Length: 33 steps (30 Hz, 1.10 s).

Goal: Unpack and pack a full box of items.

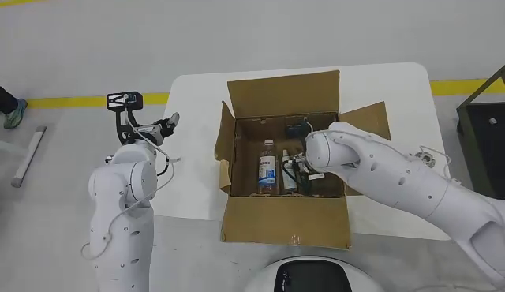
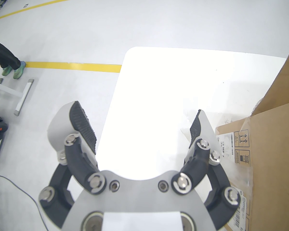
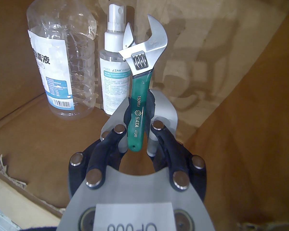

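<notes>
Box (image 1: 284,222): cardboard, flaps open, on white bench (image 1: 197,110).
Right end effector (image 3: 141,104): inside box, pinching wrench (image 3: 144,56) by green handle.
Clear bottle (image 3: 60,54), spray bottle (image 3: 114,80): side by side in box, near wrench head.
Left end effector (image 2: 137,114): spread, empty, over bench edge beside box.

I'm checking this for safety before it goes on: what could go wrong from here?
1. The right jaws hold the wrench near its green handle's end, with the steel head far out; it may swing or slip.
2. The wrench head looks close to the spray bottle and clear bottle inside the box; moving it could bump them or the box wall.
</notes>
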Each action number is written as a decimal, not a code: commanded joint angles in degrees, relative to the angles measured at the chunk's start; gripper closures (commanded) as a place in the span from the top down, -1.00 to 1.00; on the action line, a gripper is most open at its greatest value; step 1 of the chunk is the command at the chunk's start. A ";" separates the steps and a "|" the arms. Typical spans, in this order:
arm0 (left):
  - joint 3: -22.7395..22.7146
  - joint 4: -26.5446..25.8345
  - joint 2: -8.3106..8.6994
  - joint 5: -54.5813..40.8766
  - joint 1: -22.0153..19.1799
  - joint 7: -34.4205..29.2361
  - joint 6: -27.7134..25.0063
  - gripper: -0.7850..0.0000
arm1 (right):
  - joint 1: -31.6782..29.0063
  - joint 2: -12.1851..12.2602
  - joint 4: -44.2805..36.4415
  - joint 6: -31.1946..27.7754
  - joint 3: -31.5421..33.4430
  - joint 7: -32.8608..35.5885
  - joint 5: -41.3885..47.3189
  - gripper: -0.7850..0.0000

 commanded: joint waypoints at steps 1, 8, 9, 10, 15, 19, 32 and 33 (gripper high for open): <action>0.00 0.00 0.00 0.00 0.00 0.00 0.00 1.00 | 0.11 -0.59 0.84 -0.01 -0.46 -0.15 -0.19 -1.00; 0.00 0.00 0.00 0.00 0.00 0.00 0.00 1.00 | 0.19 -2.48 3.01 -0.38 -1.34 -0.65 -0.06 -1.00; 0.00 0.00 0.00 0.00 0.00 0.00 0.00 1.00 | 0.20 -2.71 3.27 -0.42 -1.40 -0.69 -0.06 -1.00; 0.00 0.00 0.00 0.00 0.00 0.00 0.00 1.00 | 0.17 -2.93 3.54 -0.43 -1.44 -0.73 -0.02 -1.00; 0.00 0.00 0.00 0.00 0.00 0.00 0.00 1.00 | 0.08 -3.90 4.99 -0.98 -1.28 -1.13 0.31 -1.00; 0.00 0.00 0.00 0.00 0.00 0.00 0.00 1.00 | -0.03 -4.42 5.61 -1.70 -0.52 -1.94 0.76 -0.50; 0.00 0.00 0.00 0.00 0.00 0.00 0.00 1.00 | -0.60 -4.53 3.96 -2.09 2.01 -1.39 -1.00 -0.54; 0.00 0.00 0.00 0.00 0.00 0.00 0.00 1.00 | -0.52 -4.35 3.15 -2.00 2.73 -1.53 -1.12 -0.57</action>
